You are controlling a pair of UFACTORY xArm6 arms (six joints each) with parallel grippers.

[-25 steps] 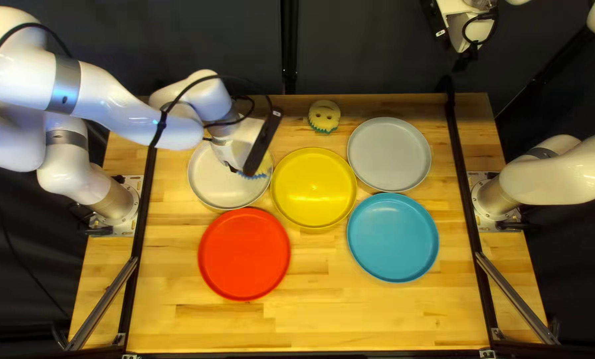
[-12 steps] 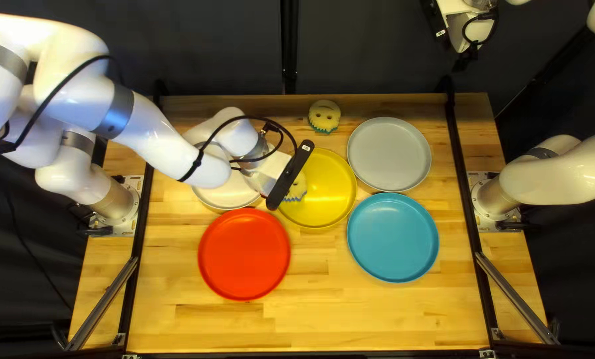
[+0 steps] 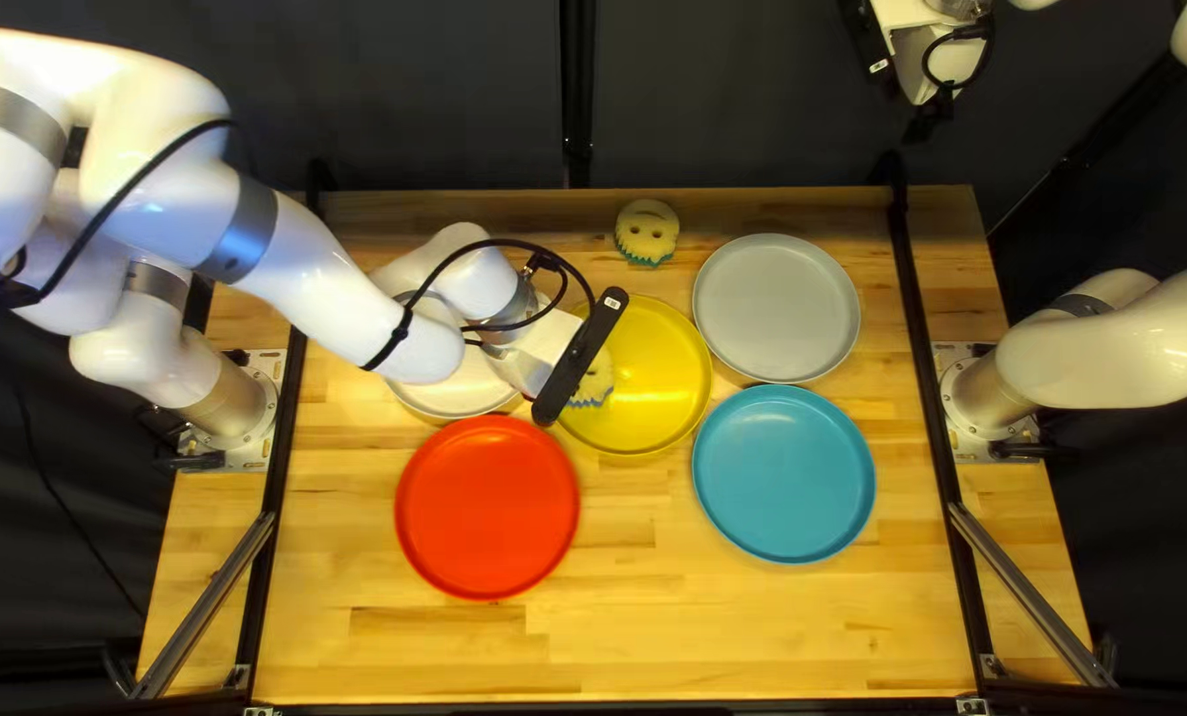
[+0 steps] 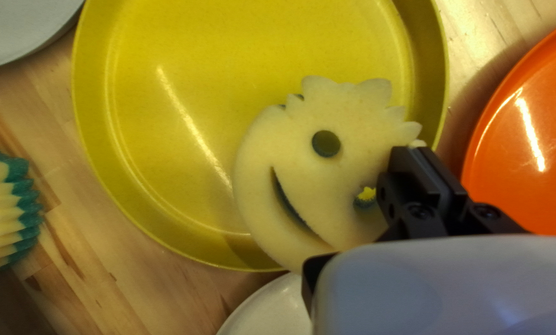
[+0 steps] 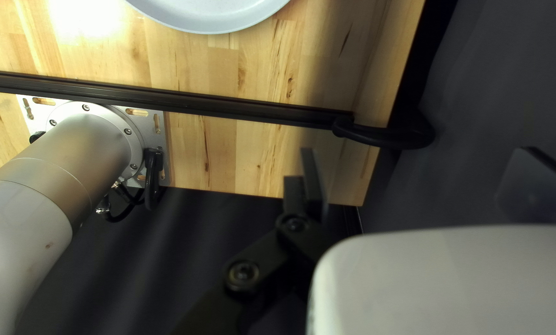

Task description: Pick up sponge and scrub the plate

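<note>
Smiley sponge: The smiley sponge [image 4: 259,180] is held over the yellow plate [image 3: 660,352], at the side by the white plate [image 3: 450,394]. A round, pale yellow face is shown, with eye holes, a curved mouth and spiky hair. The yellow plate's rim is partly covered by it in the left wrist view. Whether the plate is touched cannot be told.
Left gripper: The left gripper [image 3: 577,358] is closed on the smiley sponge. The edge is pinched between two black fingers [image 4: 407,167], close to one eye hole.
Right gripper: The right gripper [image 3: 931,117] is held up high, by the dark curtain [image 3: 726,93]. Its fingers [image 5: 314,183] are spread wide, and nothing is gripped.
Left arm: The left arm [image 3: 315,285] is stretched over the white plate, so part of that plate is hidden.
Other sponge: The other sponge [image 3: 646,232] is set near the table's far edge, between the yellow plate and the curtain. A blue-green layer is seen at its spiky side.
Other plates: The red plate [image 3: 487,507] and blue plate [image 3: 784,474] are laid nearer the front of the wooden table [image 3: 421,663]. The grey plate [image 3: 776,308] is placed behind the blue one.
</note>
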